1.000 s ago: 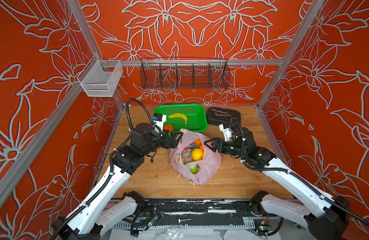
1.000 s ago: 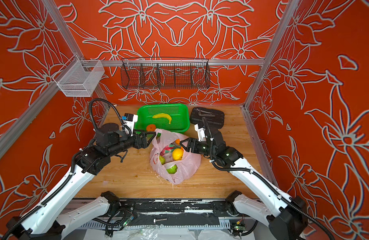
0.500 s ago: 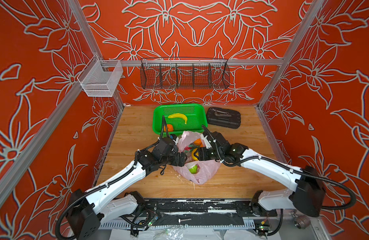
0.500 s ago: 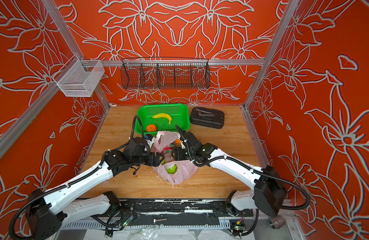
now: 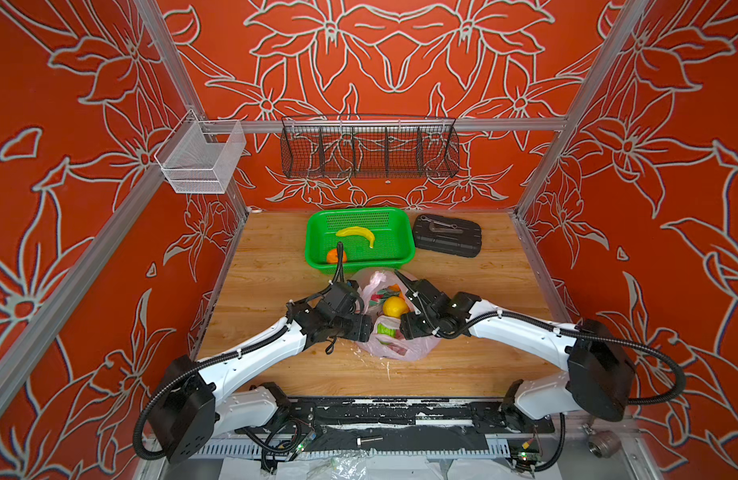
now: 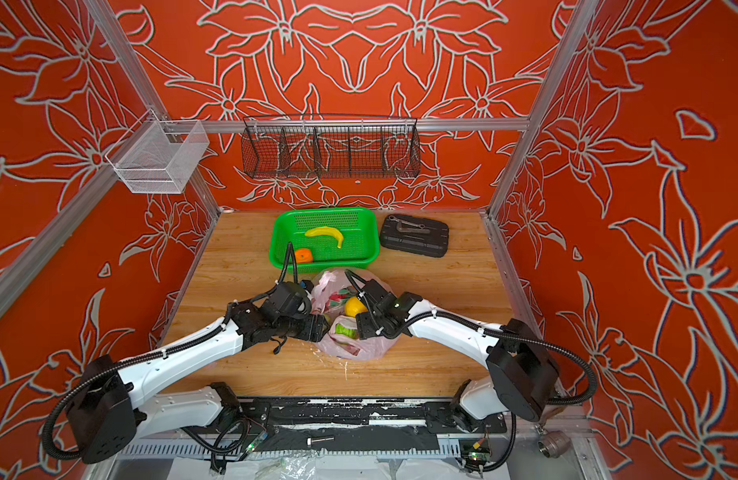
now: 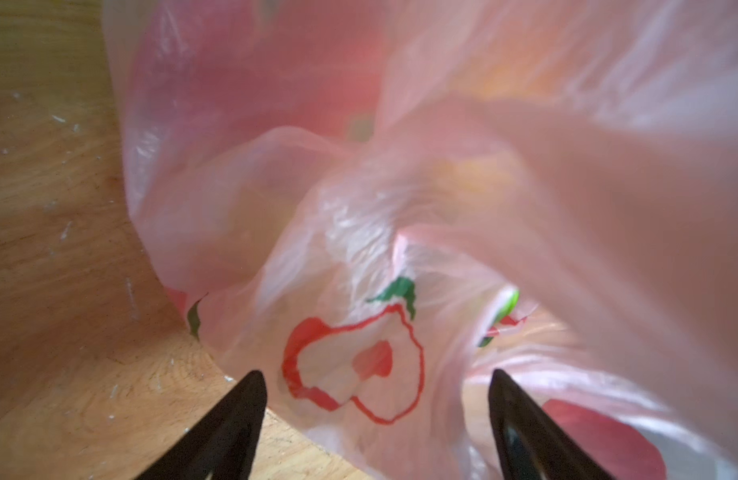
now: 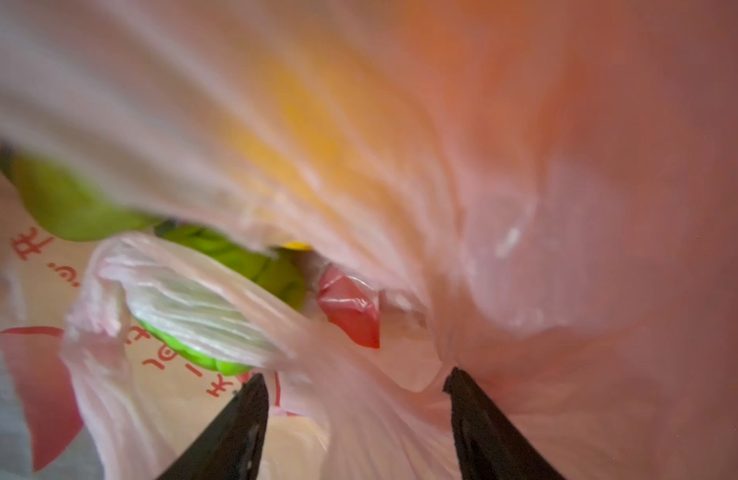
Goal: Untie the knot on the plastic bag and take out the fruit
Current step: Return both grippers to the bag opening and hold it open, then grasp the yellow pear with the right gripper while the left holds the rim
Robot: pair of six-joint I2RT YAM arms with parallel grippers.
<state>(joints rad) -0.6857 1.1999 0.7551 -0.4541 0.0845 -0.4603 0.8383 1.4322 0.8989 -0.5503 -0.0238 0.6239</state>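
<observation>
The left arm (image 5: 255, 365) and right arm (image 5: 525, 337) share glossy white moulded links dotted with small dark screw holes, bulky black joint housings (image 5: 184, 415) and ribbed black cable hoses (image 5: 681, 376). The left pincer (image 7: 376, 371) and right pincer (image 8: 356, 373) have slim, pointed black fingers (image 7: 234, 424).

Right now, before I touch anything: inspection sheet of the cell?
Surface: wooden table, white flecks.
Job's things: pink bag mid-table, yellow fruit and green fruit inside; knot not made out.
Clutter: green basket holding banana and orange; black case, wrench on top.
Grippers: left gripper and right gripper open, bag plastic between jaws.
Cables: black loop stands up from left wrist.
Surroundings: white wire bin, black wire rack on rails.
</observation>
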